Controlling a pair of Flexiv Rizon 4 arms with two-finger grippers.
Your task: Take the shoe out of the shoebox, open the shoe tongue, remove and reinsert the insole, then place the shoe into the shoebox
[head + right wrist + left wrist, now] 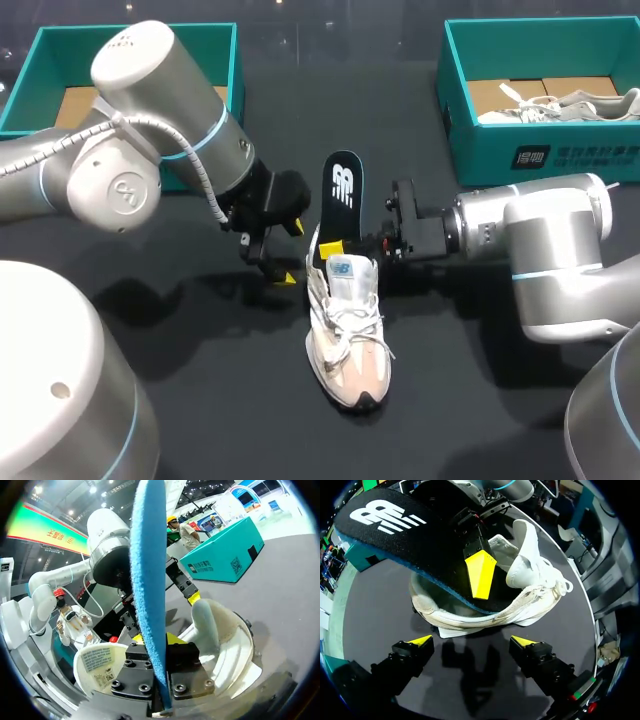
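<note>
A white and pink shoe lies on the black table, toe toward me, with its tongue standing up. The black insole with a blue underside stands upright, its lower end in the shoe's opening. My right gripper comes in from the right and is shut on the insole's lower part; in its wrist view the insole's blue edge runs up between its fingers. My left gripper hovers open just left of the shoe's heel, holding nothing. The right arm's yellow fingertip presses on the insole.
A teal shoebox at the back right holds a second pale shoe. Another teal shoebox stands at the back left, partly behind my left arm. Dark tabletop surrounds the shoe.
</note>
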